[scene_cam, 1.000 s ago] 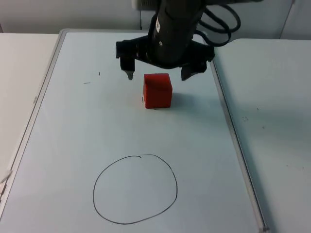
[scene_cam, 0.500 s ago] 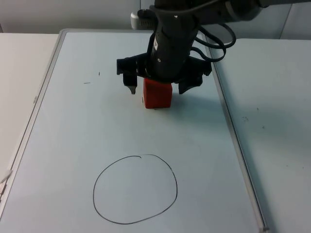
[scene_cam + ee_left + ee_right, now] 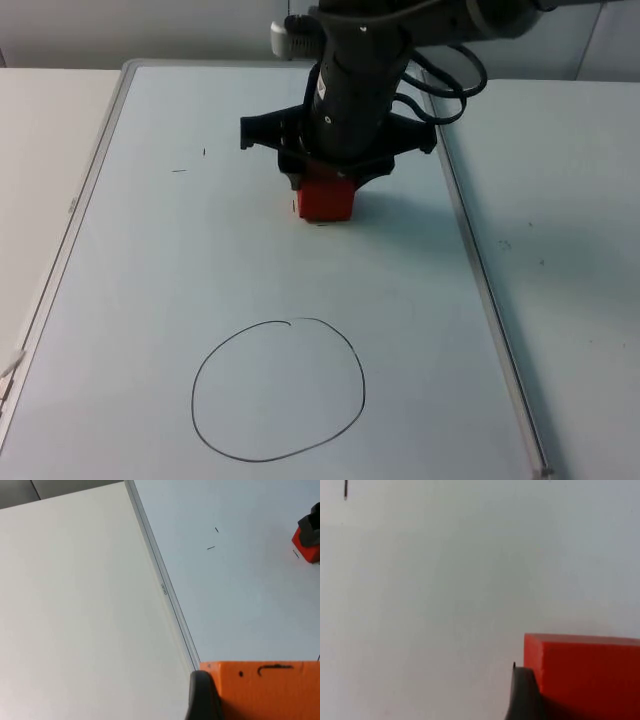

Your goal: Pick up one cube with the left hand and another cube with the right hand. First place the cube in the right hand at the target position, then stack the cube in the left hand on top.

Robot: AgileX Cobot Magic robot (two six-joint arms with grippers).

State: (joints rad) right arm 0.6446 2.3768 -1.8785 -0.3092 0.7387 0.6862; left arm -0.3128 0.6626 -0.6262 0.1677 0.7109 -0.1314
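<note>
Clenching the red cube [image 3: 325, 201], right gripper [image 3: 324, 183]; left gripper [image 3: 250, 700] grips orange cube [image 3: 270, 685].

You see an orange cube [image 3: 260, 687] pressed against the black left fingertip [image 3: 202, 697], over the board's metal edge [image 3: 165, 587]. Well apart, a red cube [image 3: 309, 545] sits on the board [image 3: 240, 595] under the right gripper [image 3: 314, 526], with two small pen marks [image 3: 213, 539] near it.
</note>
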